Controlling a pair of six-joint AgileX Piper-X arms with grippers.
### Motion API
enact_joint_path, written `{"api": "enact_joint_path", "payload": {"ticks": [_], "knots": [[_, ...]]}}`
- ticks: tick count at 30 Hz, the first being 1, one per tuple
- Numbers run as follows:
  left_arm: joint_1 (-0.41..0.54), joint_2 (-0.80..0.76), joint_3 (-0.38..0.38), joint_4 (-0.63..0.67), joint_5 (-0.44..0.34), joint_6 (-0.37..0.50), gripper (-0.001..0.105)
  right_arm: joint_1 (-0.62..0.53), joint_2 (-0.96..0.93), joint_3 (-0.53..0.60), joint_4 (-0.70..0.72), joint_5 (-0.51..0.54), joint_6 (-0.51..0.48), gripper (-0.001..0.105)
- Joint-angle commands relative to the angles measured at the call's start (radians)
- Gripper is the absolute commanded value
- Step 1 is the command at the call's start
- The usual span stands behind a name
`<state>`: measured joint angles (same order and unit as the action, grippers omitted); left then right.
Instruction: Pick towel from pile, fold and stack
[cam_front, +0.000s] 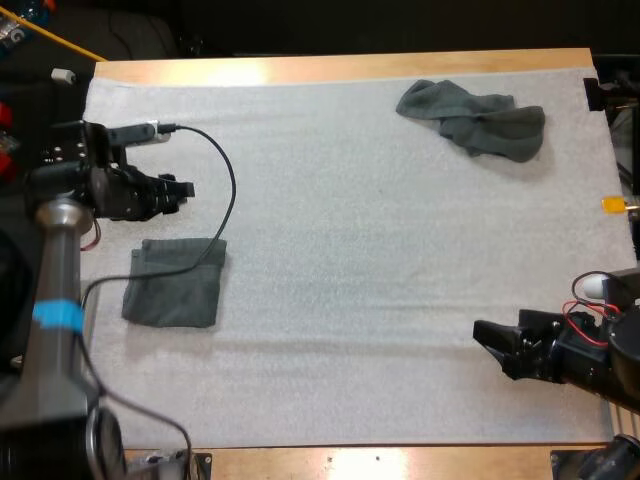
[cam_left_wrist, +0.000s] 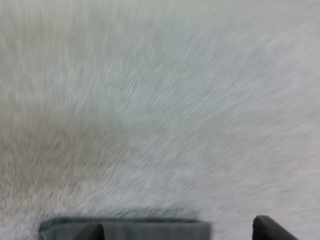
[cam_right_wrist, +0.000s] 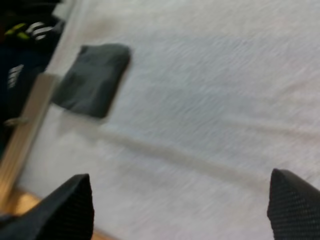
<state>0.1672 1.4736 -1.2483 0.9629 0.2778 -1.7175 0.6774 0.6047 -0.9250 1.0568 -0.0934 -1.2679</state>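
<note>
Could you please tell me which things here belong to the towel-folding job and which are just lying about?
Part of the job: crumpled towel; folded towel.
Just there: white mat; wooden table.

In my left wrist view just a strip of the folded towel (cam_left_wrist: 150, 231) shows; the rest is cut off, part of it hidden behind my left gripper's (cam_left_wrist: 180, 231) fingertip (cam_left_wrist: 90, 233).

Bare mat (cam_front: 350, 260) between folded towel (cam_front: 175, 282), pile (cam_front: 475, 118)
</note>
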Motion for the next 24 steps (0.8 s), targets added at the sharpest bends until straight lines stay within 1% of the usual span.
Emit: {"api": "enact_joint_path", "payload": {"ticks": [1, 3, 8, 11, 16, 18, 19, 22, 24], "knots": [[-0.014, -0.044, -0.006, 0.001, 0.004, -0.005, 0.058, 0.001, 0.019, -0.007, -0.008, 0.032, -0.026, 0.07], [-0.034, -0.107, -0.006, 0.003, 0.002, -0.005, 0.058, 0.001, 0.057, -0.007, -0.02, 0.074, -0.062, 0.07], [-0.073, -0.221, -0.006, 0.015, 0.003, -0.005, 0.058, 0.0, 0.167, -0.007, -0.094, 0.116, -0.13, 0.07], [-0.08, -0.272, -0.006, 0.046, 0.003, -0.002, 0.058, -0.025, 0.232, -0.007, -0.14, 0.128, -0.162, 0.07], [-0.08, -0.341, -0.006, 0.125, 0.003, 0.022, 0.058, -0.143, 0.31, -0.007, -0.203, 0.11, -0.219, 0.07], [-0.08, -0.373, -0.006, 0.149, 0.0, 0.025, 0.058, -0.216, 0.326, -0.007, -0.219, 0.093, -0.242, 0.07], [-0.08, -0.382, -0.006, 0.151, 0.0, 0.025, 0.058, -0.245, 0.329, -0.007, -0.22, 0.085, -0.25, 0.07], [-0.08, -0.417, -0.006, 0.163, 0.0, 0.025, 0.058, -0.344, 0.329, -0.007, -0.21, 0.068, -0.317, 0.07], [-0.08, -0.439, -0.006, 0.171, -0.005, 0.025, 0.058, -0.427, 0.325, -0.007, -0.18, 0.055, -0.364, 0.07]]}}
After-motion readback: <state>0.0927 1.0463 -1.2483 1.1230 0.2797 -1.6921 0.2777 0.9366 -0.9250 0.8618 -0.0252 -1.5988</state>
